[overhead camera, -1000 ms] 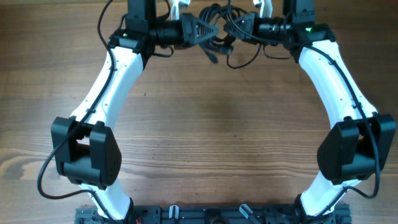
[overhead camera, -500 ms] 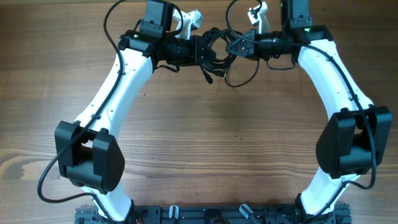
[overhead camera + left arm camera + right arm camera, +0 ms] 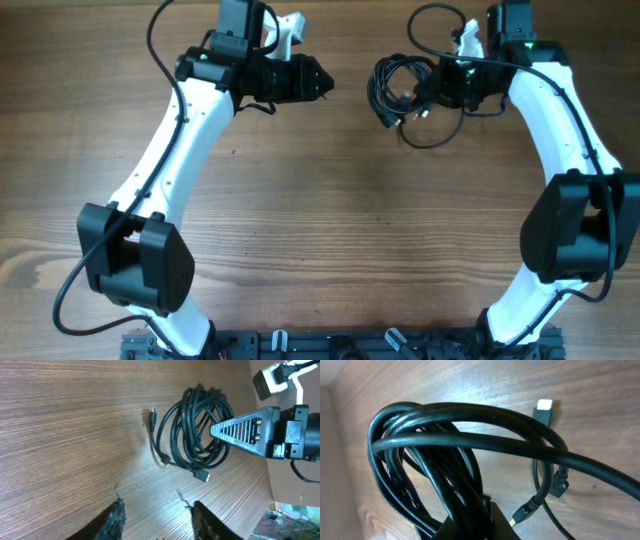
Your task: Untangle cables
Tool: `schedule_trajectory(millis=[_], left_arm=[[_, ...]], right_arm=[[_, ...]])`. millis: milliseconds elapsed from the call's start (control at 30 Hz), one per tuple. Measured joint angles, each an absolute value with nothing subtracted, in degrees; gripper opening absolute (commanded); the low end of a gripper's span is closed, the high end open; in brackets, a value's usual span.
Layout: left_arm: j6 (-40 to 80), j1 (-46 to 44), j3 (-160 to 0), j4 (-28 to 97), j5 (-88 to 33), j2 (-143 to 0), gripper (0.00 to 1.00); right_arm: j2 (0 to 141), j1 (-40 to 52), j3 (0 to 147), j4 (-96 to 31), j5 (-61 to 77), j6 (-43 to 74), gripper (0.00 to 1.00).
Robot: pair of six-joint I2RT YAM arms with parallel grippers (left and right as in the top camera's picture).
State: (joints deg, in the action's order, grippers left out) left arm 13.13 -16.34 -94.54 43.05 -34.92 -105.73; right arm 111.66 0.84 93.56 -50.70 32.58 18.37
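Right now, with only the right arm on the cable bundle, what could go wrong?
1. The cables are one knotted coil gripped by the right jaws alone; a pull would likely drag the whole bundle rather than loosen it.
2. Loose plug ends trail on the table and could snag a loop.
3. The left jaws are open, apart from the coil; re-grasping may pinch several strands and tighten the knot.

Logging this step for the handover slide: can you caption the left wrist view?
Right gripper grips the coiled black cables; left gripper open and empty above the wooden table.
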Motion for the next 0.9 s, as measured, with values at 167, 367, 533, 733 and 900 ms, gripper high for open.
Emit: schedule_trajectory(millis=[167,367,533,733,900], left_arm=[[14.06,-18.87,-94.54,42.72,-33.01,-105.73,0.46],[16.73,-22.87,-94.54,40.01,-30.28,-105.73,0.45],[19.51,-25.74,-94.54,39.22,-25.12,-105.73,0.41],[20.93,-26.52,-94.54,39.18,-20.69,-105.73,0.40],[21.17,-26.52,-94.54,37.71,-19.44,-105.75,0.40]], right_arm=[[111.68,0.97,93.56,-51.13,34.94,19.03,0.04],[111.68,0.97,93.56,-50.30,39.53,19.29,0.04],[111.68,0.97,93.56,-50.13,43.79,19.27,0.04],[111.68,0.45,93.56,-49.08,49.89,19.20,0.04],[111.68,-0.62,93.56,-48.82,53.98,19.18,0.04]])
